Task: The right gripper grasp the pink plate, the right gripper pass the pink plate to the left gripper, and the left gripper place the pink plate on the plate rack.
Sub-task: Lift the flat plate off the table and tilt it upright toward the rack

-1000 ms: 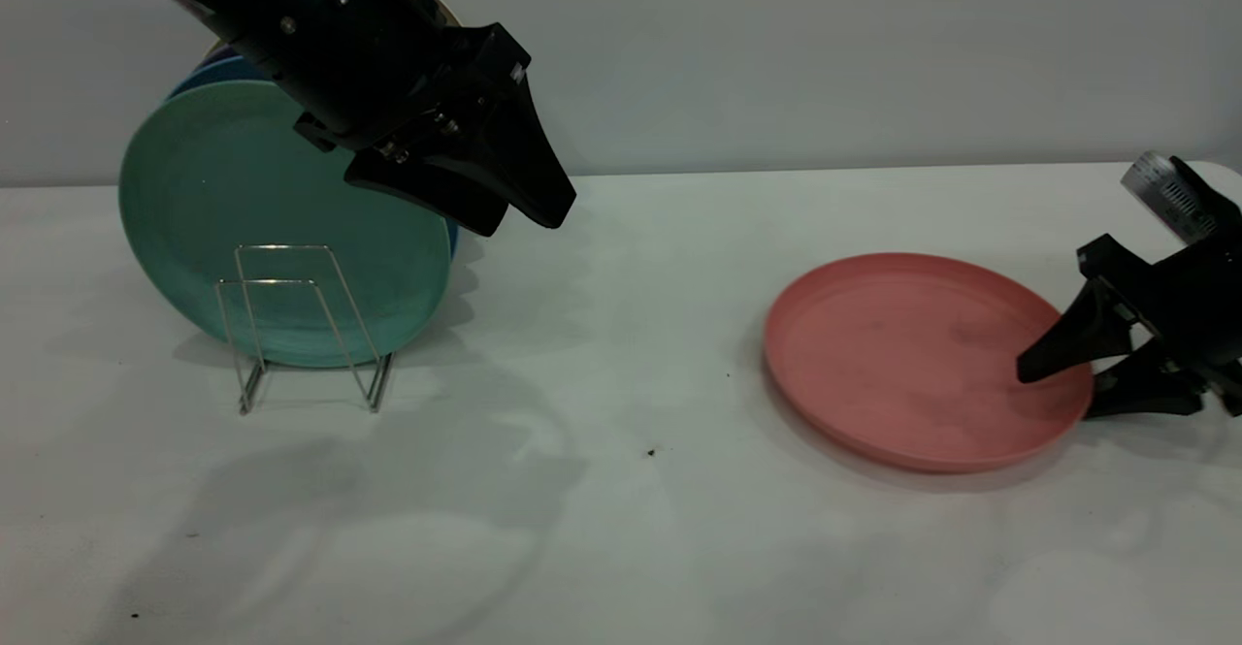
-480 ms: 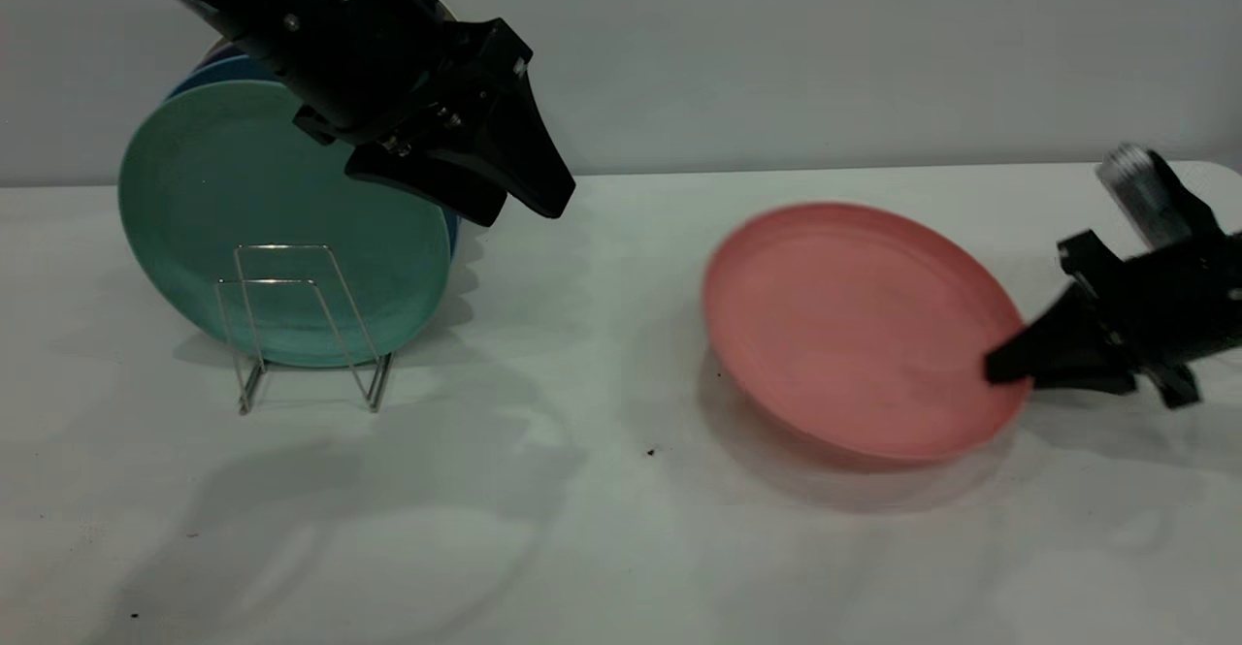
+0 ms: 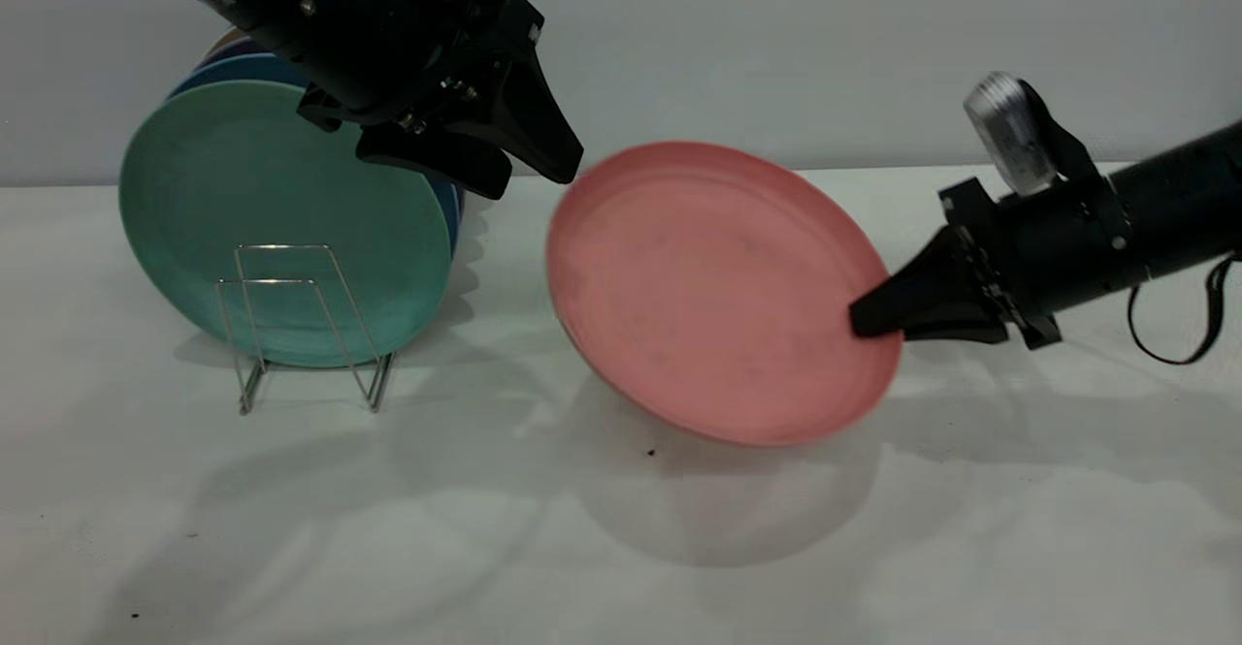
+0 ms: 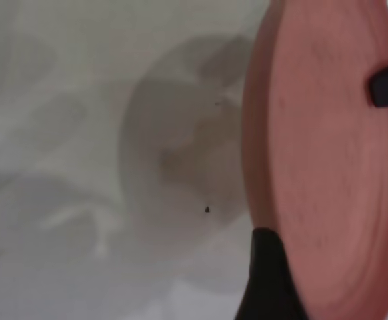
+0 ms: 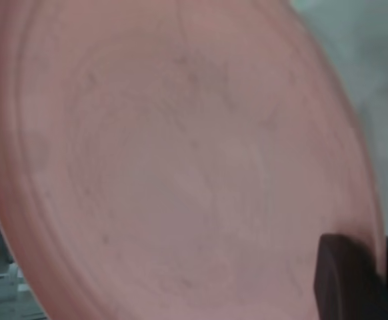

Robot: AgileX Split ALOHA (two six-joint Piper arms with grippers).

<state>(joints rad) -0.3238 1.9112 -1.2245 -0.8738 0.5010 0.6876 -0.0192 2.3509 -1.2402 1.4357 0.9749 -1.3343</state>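
**Pink plate held in the air between the two arms**

The right gripper (image 3: 873, 320) is clamped on the rim of the pink plate (image 3: 713, 291), one tapered finger lying across the plate's inner face and the other behind the rim. Its arm reaches in from the right edge of the bench (image 3: 621, 548). The plate is clear of the bench top, tilted steeply so that its hollow face turns toward the front edge, and it hangs over the middle of the bench, with its round shadow on the surface below. In the right wrist view the plate (image 5: 181, 160) fills nearly the whole picture, with a dark finger (image 5: 344, 280) pressed against its rim.

The left gripper (image 3: 539, 165) hangs above the back of the bench, toward the left end, its wedge-shaped fingers parted and holding nothing. Their tips lie just beside the plate's upper left rim; whether they touch it cannot be told. In the left wrist view the plate (image 4: 327, 167) stands edge-on close to one black finger (image 4: 267, 280).

The plate rack (image 3: 301, 325) stands near the left end of the bench, well apart from the pink plate. A mint-green plate (image 3: 281, 189) stands upright in it behind the front wire loops, with the edge of a blue plate (image 3: 243, 68) showing behind that.
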